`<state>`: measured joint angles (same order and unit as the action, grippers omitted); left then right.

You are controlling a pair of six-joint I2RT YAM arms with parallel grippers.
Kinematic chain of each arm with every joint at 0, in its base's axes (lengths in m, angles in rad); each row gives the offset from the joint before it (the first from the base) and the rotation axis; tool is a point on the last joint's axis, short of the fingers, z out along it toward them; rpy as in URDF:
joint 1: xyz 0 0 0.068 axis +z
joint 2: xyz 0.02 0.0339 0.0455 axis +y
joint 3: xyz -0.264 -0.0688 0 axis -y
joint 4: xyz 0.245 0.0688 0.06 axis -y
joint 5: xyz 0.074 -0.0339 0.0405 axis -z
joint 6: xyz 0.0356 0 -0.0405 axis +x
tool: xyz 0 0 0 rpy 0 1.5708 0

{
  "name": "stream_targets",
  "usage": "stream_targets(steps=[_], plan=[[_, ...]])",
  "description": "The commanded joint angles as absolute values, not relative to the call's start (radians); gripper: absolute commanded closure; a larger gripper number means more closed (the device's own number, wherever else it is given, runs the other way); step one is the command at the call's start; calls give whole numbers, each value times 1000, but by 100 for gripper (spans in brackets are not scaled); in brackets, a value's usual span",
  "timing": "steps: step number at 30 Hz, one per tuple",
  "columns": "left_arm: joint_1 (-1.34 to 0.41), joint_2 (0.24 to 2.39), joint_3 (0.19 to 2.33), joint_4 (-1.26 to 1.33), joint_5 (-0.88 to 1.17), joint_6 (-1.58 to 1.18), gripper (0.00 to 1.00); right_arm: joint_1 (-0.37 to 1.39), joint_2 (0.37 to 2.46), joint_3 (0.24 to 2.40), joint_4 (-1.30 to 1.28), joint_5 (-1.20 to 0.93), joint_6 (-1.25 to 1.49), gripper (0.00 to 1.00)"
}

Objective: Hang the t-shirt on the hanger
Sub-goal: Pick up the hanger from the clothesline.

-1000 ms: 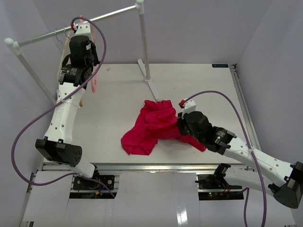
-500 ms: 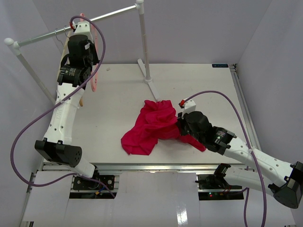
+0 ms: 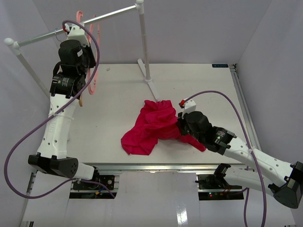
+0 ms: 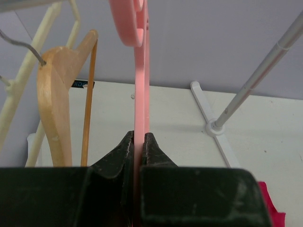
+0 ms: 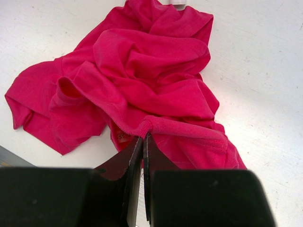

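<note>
The crimson t-shirt (image 3: 152, 126) lies crumpled on the white table, mid-right. My right gripper (image 5: 143, 137) is shut on a ribbed hem of the t-shirt (image 5: 142, 75), pinching a fold at its near edge. The pink hanger (image 4: 141, 94) hangs by its hook from the rail at the back left; it also shows in the top view (image 3: 93, 71). My left gripper (image 4: 138, 137) is raised there and shut on the hanger's thin lower part, seen edge-on.
A white rail stand (image 3: 144, 47) with a foot on the table stands behind the shirt. A tan wooden hanger (image 4: 57, 94) and a cream-white hanger (image 4: 28, 71) hang left of the pink one. Table edge rail (image 3: 244, 109) runs along the right.
</note>
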<state>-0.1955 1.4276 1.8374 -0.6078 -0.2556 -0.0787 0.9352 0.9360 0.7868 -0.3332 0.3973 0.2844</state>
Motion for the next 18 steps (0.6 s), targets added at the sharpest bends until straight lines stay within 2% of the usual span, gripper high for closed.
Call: stream_targets(steps=[1, 15, 18], plan=[[-203, 1307, 1750, -598, -169, -107, 100, 930, 929, 780, -290, 415, 284, 92], [-228, 1096, 1413, -601, -2, -197, 100, 930, 962, 789, -302, 445, 296, 92], [-257, 1074, 1320, -563, 238, -227, 100, 921, 994, 798, -319, 493, 309, 92]])
